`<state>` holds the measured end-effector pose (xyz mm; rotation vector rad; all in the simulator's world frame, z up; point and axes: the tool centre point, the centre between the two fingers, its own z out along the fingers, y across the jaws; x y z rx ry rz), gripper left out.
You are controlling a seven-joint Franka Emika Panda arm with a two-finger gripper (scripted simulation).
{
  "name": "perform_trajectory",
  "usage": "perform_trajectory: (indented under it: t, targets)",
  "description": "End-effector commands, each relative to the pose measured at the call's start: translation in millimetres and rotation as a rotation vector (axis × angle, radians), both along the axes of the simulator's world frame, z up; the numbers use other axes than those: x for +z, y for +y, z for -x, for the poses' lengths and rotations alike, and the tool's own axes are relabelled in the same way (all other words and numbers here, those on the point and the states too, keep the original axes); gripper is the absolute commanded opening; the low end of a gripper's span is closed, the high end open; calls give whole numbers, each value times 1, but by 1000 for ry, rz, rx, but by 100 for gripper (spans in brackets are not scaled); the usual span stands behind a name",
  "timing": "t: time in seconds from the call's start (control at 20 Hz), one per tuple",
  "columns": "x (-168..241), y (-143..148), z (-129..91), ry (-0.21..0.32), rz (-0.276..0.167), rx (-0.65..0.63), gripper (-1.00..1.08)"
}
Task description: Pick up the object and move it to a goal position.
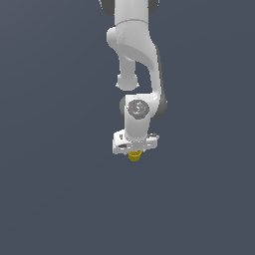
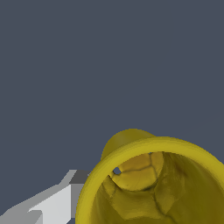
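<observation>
Flat slate-grey ground filled both views; no edges, corners or goal marker showed. From the exterior view's left to right: bare ground, then the white arm [image 1: 133, 55] reaching straight down at centre, then bare ground again. The gripper [image 1: 134, 149] pointed downward, with the yellow cup [image 1: 134, 156] directly under it, mostly hidden by the hand. The wrist view looked into the cup's hollow mouth, one grey finger [image 2: 57, 203] just beside the rim. Long axis read as vertical, opening facing up toward the wrist. Jaw spacing could not be read. Judged: vertical approach suited gripping across the narrow body.
</observation>
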<state>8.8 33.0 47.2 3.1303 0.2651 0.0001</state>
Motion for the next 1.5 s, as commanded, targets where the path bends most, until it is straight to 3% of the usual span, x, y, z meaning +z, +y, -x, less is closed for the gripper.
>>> perform_trajectory:
  t: [0.0,0.4,0.7,1.0,1.45]
  targets:
    - [-1,0,0,0,0,0,-100]
    - [1,-3,1,0,0,0,-100]
    - [10,-26,11,0,0,0,-100]
    - [28,-73,30,0,0,0,-100]
    - [65,-168,66,0,-1,0,-100]
